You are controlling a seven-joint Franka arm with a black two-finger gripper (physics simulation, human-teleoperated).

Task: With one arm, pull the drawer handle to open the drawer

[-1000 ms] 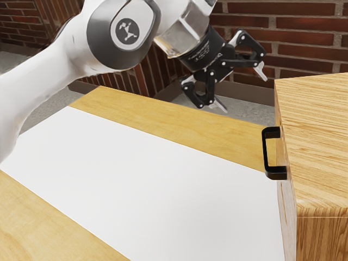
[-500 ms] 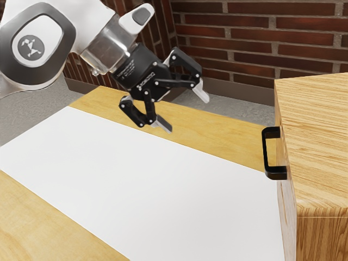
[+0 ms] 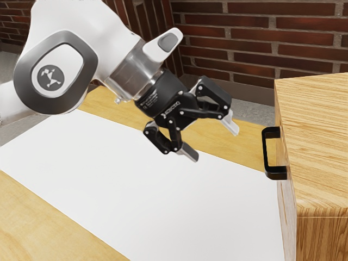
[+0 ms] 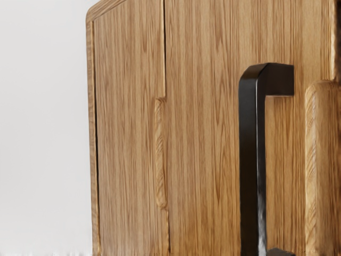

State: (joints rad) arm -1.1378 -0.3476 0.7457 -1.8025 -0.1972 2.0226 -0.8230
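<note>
**Tool lined up, drawer handle not yet gripped**

The tool (image 3: 212,141) hangs over the worktop (image 3: 109,179) with its fingers spread wide and nothing between them. The drawer handle (image 3: 272,154), a black bar set upright on the face of the wooden cabinet (image 3: 318,136), lies ahead of the tool, the way its open fingers point. It is near them but plainly apart, and neither finger touches it. In the wrist view the bar stands in front of the hand against the oak-grained drawer front (image 4: 208,133), so the hand seems roughly aimed at it.

As far as the pictures show, the drawer is shut: its front sits flush with the cabinet and no gap shows around it. By that reading, none of the pull has been done and only the approach is under way. What is left is most of the task. The tool has to close the gap to the bar, bring one finger to each side of it, clamp on, and then draw back from the cabinet so the drawer slides out.
</note>
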